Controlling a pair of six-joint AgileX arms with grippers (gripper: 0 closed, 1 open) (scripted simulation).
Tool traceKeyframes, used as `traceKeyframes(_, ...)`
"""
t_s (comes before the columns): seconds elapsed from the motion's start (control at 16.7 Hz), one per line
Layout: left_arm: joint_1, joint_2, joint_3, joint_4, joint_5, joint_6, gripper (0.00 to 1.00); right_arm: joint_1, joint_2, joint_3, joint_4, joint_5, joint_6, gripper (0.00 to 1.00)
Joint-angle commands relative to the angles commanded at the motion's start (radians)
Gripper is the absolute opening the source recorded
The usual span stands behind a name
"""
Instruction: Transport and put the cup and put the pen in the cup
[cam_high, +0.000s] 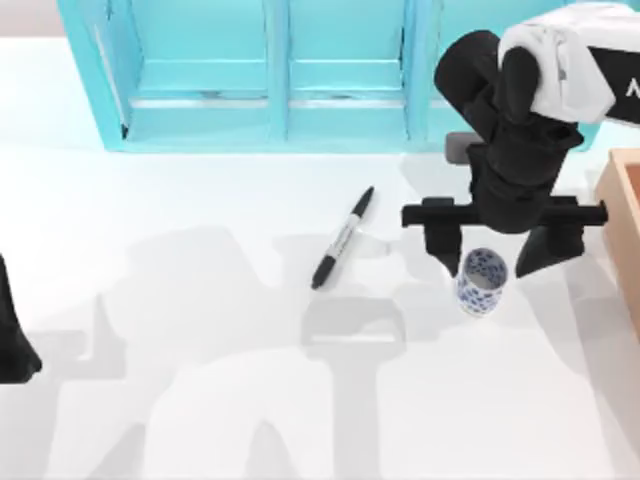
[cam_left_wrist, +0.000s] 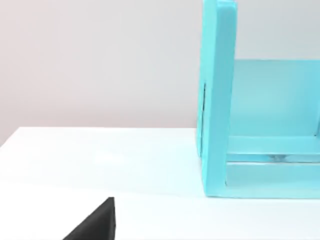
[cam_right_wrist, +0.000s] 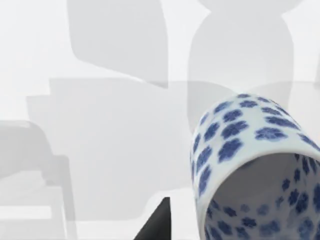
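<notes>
Cup between our spread fingers

The cup (cam_high: 481, 281) stands right of the pen (cam_high: 343, 238); our right gripper (cam_high: 497, 252) straddles it, jaws apart. We should centre, then close gently. Our left gripper (cam_high: 12, 345) sits parked at the left edge.

The cup (cam_high: 481, 281) looks like glazed white ceramic with blue print. The pen (cam_high: 342, 238) looks like white plastic with black ends. The table (cam_high: 200, 300) is smooth white.
</notes>
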Motion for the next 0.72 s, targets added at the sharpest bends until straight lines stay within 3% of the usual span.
traceKeyframes(0.12,0.0,0.0,0.0,0.0,0.0,0.0,1.0,0.0,0.0,0.0,0.0,0.0,0.0,1.0)
traceKeyframes(0.72,0.0,0.0,0.0,0.0,0.0,0.0,1.0,-0.001,0.003,0.016,-0.015,0.001,0.0,1.0)
